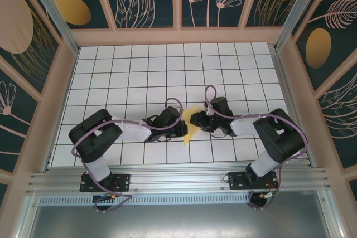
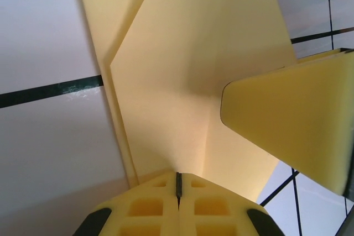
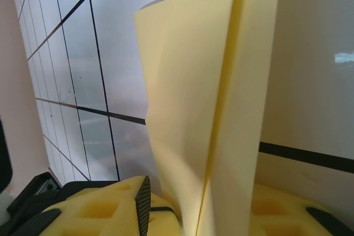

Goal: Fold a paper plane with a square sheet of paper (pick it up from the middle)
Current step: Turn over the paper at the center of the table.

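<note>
although creased into several layers, not yet shaped as a plane. partly folded yellow sheet of paper [image 2: 177, 70] held up from the white grid table [image 2: 44, 26], between the two sets of jaws.

left gripper [image 2: 178, 192] closed tight on the sheet, pads pressed together in one thin line, with the near edge of the paper pinched in that seam, just at a crease. right gripper [image 3: 202, 205] with jaws standing apart, the folded layers rising through the gap. close against the right-hand pad, with free space toward the left-hand one, so no real clamp there, judging from the wrist view. seen from the left wrist, one pad [image 2: 293, 125] of that gripper lying over the sheet, just ahead and to the right of the closed jaws.

likely very light, thin and soft, easy to bend, crumple or tear. better to take hold on a crease or on doubled layers, where stiffer, and to close gently. risky to pull the two grips apart from each other.

hard to tell the number of folds. far end of the sheet cut off at the top of both wrist views. part below the pads hidden. from above, partly covered by both grippers, with a long yellow strip showing between them and reaching out behind and in front.
</note>
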You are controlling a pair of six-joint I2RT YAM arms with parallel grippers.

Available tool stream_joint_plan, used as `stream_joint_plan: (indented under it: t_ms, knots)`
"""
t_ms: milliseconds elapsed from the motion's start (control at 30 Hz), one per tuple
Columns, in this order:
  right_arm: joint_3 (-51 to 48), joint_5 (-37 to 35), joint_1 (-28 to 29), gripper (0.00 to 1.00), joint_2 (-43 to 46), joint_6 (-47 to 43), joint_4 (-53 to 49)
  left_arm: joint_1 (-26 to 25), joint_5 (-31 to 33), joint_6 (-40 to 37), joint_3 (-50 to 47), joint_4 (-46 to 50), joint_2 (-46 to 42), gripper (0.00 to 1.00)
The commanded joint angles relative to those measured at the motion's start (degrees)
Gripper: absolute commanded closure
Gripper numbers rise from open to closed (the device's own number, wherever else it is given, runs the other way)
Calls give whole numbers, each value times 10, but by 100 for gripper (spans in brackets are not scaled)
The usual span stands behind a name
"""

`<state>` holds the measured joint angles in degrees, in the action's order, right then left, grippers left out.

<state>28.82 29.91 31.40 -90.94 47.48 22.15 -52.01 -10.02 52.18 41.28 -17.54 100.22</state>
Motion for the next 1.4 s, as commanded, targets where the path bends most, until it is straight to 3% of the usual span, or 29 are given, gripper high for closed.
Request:
stream_joint_plan:
  t_ms: [0, 667, 833, 967, 1167, 1367]
  knots:
    - [10, 16, 13, 65, -12, -15, 11, 4, -5, 3, 3, 4, 8, 100]
    - [23, 3, 17, 85, -10, -29, -11, 4, -37, 26, -36, -69, -17, 100]
    - [33, 2, 18, 94, 4, -43, -39, 5, -31, 26, -43, -69, -59, 100]
    - [46, -14, 17, 94, 25, -58, -81, 4, -18, 27, -56, -69, -94, 95]
    - [88, -100, 19, 94, 84, -103, -217, 4, 56, 23, -81, -30, -184, 86]
    - [177, -286, 33, 92, 121, -157, -434, 4, 163, 28, -117, 32, -280, 81]
